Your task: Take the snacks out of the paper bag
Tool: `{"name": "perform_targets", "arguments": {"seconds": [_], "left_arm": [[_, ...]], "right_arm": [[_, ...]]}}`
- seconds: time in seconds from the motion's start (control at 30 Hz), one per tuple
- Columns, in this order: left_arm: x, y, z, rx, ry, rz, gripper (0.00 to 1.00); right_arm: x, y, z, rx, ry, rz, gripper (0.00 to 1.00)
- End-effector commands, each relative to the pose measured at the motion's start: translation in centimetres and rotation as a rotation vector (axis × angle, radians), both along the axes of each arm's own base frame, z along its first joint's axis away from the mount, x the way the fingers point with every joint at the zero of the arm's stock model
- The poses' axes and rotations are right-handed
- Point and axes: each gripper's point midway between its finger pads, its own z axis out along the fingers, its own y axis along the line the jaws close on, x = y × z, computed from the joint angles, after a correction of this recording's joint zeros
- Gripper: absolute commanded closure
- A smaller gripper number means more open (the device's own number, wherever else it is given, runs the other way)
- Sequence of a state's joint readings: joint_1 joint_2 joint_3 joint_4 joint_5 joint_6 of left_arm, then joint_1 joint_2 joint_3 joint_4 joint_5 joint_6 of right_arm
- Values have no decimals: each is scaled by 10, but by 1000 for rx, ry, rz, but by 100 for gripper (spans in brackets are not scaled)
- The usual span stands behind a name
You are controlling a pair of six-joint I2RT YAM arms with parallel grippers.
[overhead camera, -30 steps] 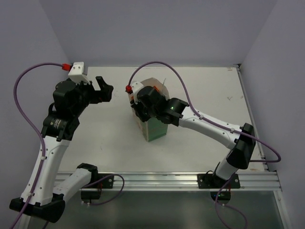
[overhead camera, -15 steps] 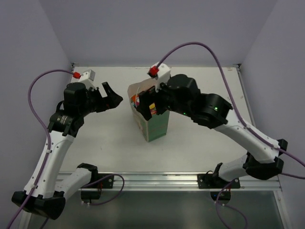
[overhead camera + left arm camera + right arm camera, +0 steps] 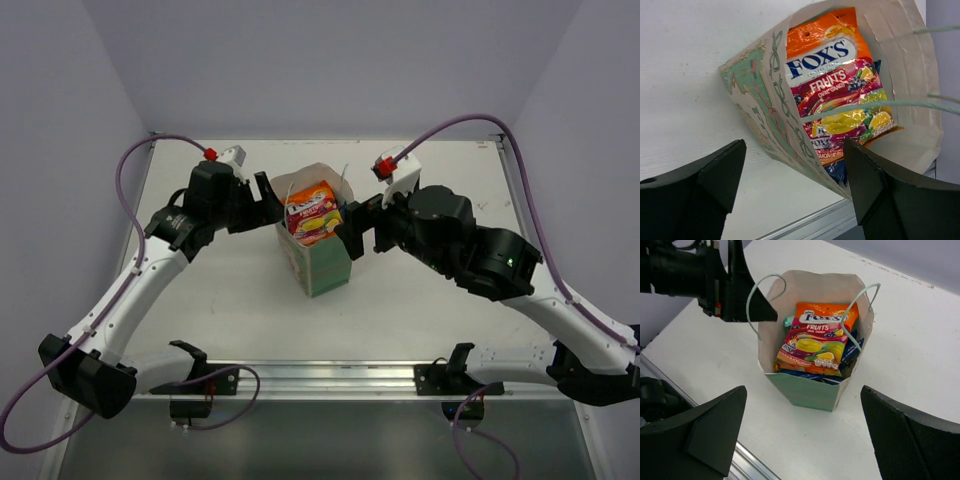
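Paper bag (image 3: 322,268): upright on surface (image 3: 230,290), mouth open | orange snack packet (image 3: 312,212): topmost, reachable | left pincer (image 3: 268,203): wide, at left rim, probably bracing | right pincer (image 3: 352,232): wide, empty, alongside.

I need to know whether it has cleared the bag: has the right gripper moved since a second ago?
Yes. The right gripper has moved rightward, out of the paper bag, which stayed put; it now hangs open beside the bag's right rim.
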State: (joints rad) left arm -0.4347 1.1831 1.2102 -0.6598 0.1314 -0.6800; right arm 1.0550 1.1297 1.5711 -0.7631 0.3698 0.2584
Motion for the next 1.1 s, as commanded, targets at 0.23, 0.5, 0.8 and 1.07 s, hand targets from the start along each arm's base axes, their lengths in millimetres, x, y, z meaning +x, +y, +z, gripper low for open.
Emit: {"name": "perform_targets", "arguments": {"seconds": [0.23,0.5,0.8,1.07], "left_arm": [[29,4,10,-16,-98,102,48],[30,-10,2,-66,-78,63,46],[41,-1,-1,-10,-69,127,82],[78,12,50,197,-313,53,100]], "right_arm": [[10,-12,-6,6,-22,-73,1],[16,-14,-18,-21,-15,-85,1],[12,-5,-19,-7,-22,-13,1],[8,6,-14,20,-76,81,5]]}}
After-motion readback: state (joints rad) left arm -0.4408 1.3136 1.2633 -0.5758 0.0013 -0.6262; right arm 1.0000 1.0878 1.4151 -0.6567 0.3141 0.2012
